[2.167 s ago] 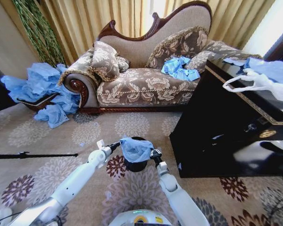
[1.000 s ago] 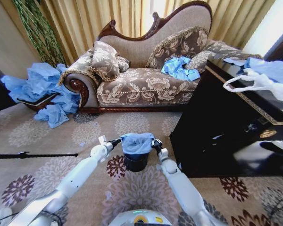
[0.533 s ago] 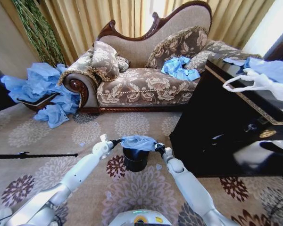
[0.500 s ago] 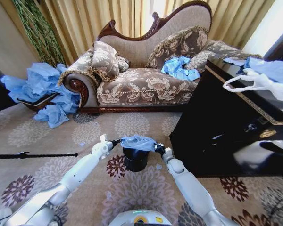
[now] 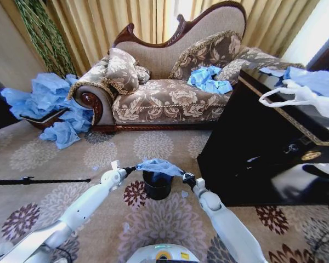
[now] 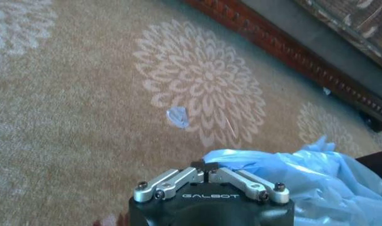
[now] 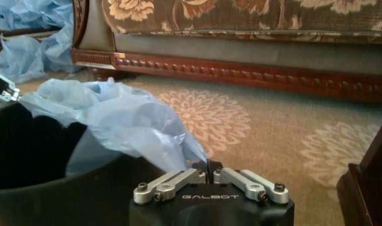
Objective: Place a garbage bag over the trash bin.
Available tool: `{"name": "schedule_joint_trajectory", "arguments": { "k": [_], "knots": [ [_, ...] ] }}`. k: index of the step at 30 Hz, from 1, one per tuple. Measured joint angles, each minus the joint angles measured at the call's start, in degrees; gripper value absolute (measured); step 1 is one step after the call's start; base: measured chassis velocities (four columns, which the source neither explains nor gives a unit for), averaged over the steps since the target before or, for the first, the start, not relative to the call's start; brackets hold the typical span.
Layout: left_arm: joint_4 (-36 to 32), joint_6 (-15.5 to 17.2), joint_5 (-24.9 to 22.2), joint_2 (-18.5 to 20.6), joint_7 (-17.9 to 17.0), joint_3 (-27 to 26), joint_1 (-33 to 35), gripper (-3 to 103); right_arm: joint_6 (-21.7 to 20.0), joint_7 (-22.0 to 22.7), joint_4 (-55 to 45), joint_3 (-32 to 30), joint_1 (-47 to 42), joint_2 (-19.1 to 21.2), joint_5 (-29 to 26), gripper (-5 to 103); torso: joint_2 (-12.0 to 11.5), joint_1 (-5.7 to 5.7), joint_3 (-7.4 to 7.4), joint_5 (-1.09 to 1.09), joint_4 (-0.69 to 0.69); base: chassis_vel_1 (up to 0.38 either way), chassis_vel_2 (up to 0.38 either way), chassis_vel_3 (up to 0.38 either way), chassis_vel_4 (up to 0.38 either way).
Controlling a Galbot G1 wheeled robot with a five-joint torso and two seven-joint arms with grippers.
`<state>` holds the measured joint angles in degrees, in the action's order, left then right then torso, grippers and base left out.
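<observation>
trash bin (image 5: 157, 185) stands upright on the patterned carpet (image 5: 55, 203), in front of the sofa (image 5: 170, 82) and just left of a dark cabinet (image 5: 263, 159). black, smooth sides, mouth open.

garbage bag (image 5: 159, 166) is stretched flat between the two arms, right above the bin's mouth, light blue and crinkled. whether it touches the rim cannot be told from the head view. in the right wrist view part of the bag (image 7: 122, 120) droops into the mouth of the bin (image 7: 46, 188).

left end effector (image 5: 129, 170) sits at the bag's left edge, fingers together and clamped on a pinch of the plastic (image 6: 285, 174); left wrist view shows the fingertips (image 6: 197, 172) meeting with film caught between.

right end effector (image 5: 185, 177) at the bag's right edge, fingers likewise together, gripping the bag where it narrows to a point (image 7: 200, 162).

heaps of similar blue bags (image 5: 44, 104) lie on the floor left of the sofa; more blue bags (image 5: 208, 78) on the seat. a white bag (image 5: 296, 96) rests on the cabinet top.
</observation>
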<state>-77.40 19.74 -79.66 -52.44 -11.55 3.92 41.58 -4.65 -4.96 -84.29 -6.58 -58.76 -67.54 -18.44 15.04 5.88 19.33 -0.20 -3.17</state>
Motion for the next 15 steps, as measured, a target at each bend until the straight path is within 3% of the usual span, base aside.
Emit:
{"name": "schedule_joint_trajectory", "arguments": {
  "k": [11,15],
  "knots": [
    [-11.1,1.7,-2.7,4.8,-1.2,-1.7,7.0,0,0.5,1.5,-3.1,-1.0,-3.7,-1.1,-0.1,0,0.0,0.00,0.00,0.01,0.01,0.000,0.000,0.000,0.000],
    [-12.3,1.7,-2.8,6.0,-1.2,-2.5,8.7,0,0.6,1.6,-3.1,-1.1,-4.2,-1.1,0.1,0,0.0,0.00,0.00,0.00,0.01,0.000,0.000,0.000,0.000]
  ]
}}
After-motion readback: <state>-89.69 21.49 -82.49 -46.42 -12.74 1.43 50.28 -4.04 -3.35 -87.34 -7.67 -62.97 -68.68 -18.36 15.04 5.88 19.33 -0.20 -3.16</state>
